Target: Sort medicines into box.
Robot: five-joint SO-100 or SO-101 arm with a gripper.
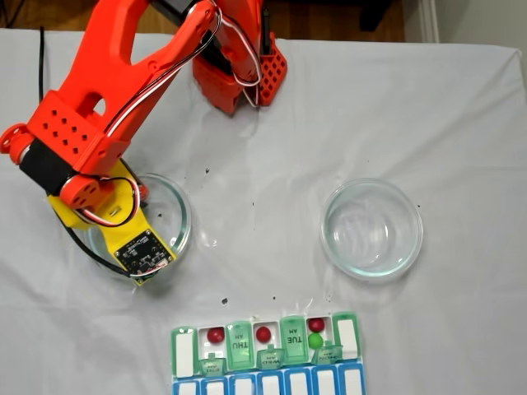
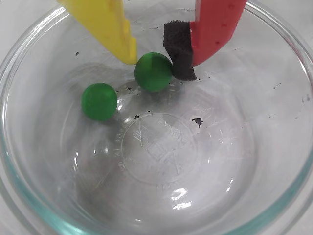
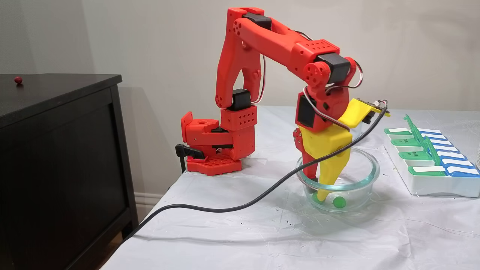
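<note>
In the wrist view the gripper (image 2: 161,63) is reaching into a glass dish (image 2: 274,58), its jaws pinching one green ball (image 2: 153,71) (yellow tip and black pad both touching it); a second green ball (image 2: 99,101) is lying just beside. The box (image 1: 247,350) is sitting near the worktop's edge, holding three red balls and one green.

Arm (image 3: 277,41) is folded over at the elbow, wrist pitched straight down. Gripper (image 2: 159,62) is seen in the wrist view with jaws narrowly parted, yellow finger (image 2: 105,27) at left, red foam-padded finger (image 2: 215,27) at right.
</note>
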